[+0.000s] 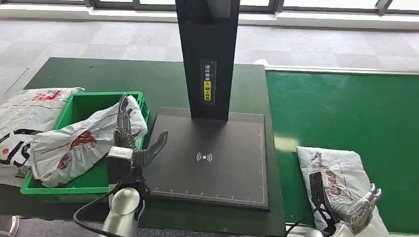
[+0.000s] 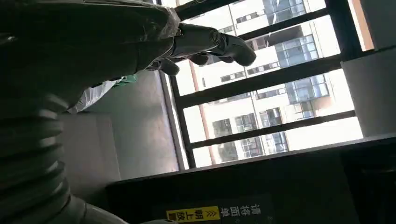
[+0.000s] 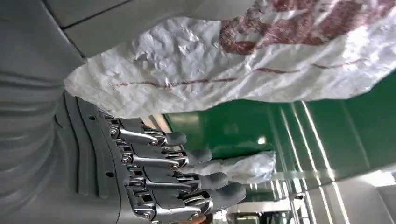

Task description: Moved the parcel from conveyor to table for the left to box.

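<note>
The right hand (image 1: 356, 213) lies at the near end of the parcel (image 1: 336, 170) on the green conveyor (image 1: 346, 113), dark fingers over the crumpled white bag and thumb at its outer side. In the right wrist view the fingers (image 3: 187, 175) stand straight and apart with the bag above them, so the hand looks spread and not yet closed — whether it already bears on the bag cannot be told. The step in hand appears to be taking hold of this parcel. The bag is soft and slack; it would likely do best gathered in a full fold between thumb and fingers, since a thin pinch may slip or let the contents sag.

The way to the table runs toward the left hand's side. Between the two hands lies the dark scanning pad (image 1: 210, 158) with its black upright post (image 1: 207, 54) — a carried bag should go down on the pad short of the post, within the left hand's reach.

The left hand (image 1: 129, 140) hangs at the pad's far edge from the right hand, fingers long and thumb splayed, gripping nothing. Just beyond it the green crate (image 1: 81, 185) already holds a parcel (image 1: 81, 140), and another bag (image 1: 24, 118) lies outside the crate.
</note>
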Robot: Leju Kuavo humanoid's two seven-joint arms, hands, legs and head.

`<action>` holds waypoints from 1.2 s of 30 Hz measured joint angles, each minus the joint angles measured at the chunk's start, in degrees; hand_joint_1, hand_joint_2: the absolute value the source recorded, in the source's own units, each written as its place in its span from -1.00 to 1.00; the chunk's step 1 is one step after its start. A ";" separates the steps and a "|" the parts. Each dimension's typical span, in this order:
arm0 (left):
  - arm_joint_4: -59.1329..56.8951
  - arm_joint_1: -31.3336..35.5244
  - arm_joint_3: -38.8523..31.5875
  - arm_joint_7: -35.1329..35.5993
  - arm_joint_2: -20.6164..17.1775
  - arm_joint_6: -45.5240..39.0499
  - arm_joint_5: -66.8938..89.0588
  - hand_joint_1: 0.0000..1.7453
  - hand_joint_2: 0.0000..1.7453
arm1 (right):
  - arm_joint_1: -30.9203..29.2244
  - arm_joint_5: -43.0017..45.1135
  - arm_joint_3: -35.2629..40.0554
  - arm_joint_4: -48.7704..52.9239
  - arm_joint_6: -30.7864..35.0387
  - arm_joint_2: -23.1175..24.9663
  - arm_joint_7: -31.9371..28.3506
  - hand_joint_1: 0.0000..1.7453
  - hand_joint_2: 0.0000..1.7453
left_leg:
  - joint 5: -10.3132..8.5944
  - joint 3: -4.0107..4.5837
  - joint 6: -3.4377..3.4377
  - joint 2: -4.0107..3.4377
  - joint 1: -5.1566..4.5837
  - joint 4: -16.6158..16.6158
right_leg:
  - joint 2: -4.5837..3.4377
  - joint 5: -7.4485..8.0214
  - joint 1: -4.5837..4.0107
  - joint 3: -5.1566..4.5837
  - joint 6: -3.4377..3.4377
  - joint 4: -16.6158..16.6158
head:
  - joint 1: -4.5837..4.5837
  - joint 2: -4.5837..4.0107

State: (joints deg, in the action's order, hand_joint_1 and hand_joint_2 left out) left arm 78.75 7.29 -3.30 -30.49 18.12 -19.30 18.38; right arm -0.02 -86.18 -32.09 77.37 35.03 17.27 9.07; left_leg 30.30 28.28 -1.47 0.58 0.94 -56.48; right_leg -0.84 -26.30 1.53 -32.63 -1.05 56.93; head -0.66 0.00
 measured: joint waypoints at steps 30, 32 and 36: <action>-0.28 -0.34 0.00 0.68 -0.04 0.24 -0.50 -1.00 1.00 | -5.14 -2.64 -2.80 -13.13 -8.26 -2.40 4.68 1.00 1.00 | 0.00 -0.13 0.00 -0.05 0.01 0.00 | -0.09 0.01 -0.01 0.11 0.00 -0.01 | 0.00 0.00; -0.28 -0.35 0.00 0.83 -0.04 0.09 -0.48 -1.00 1.00 | -5.32 -2.80 -2.80 -13.29 -8.28 -2.58 4.74 1.00 1.00 | 0.00 -0.14 0.00 -0.06 0.01 0.00 | -0.09 0.01 -0.01 0.14 0.00 -0.01 | 0.00 0.00; -0.26 -0.35 0.00 1.09 -0.04 -0.17 -0.46 -1.00 1.00 | -5.86 -3.15 -2.82 -13.68 -8.33 -2.82 4.83 1.00 1.00 | 0.00 -0.17 0.00 -0.07 0.01 0.00 | -0.10 0.01 -0.02 0.17 0.00 -0.01 | 0.00 0.00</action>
State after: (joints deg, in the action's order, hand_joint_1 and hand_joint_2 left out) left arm 78.49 6.95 -3.30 -29.40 18.08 -19.47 17.92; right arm -5.88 -89.33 -34.91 63.69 26.71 14.45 13.90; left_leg 30.30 28.11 -1.47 0.51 0.95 -56.48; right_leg -0.93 -26.29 1.51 -32.46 -1.05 56.92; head -0.66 0.00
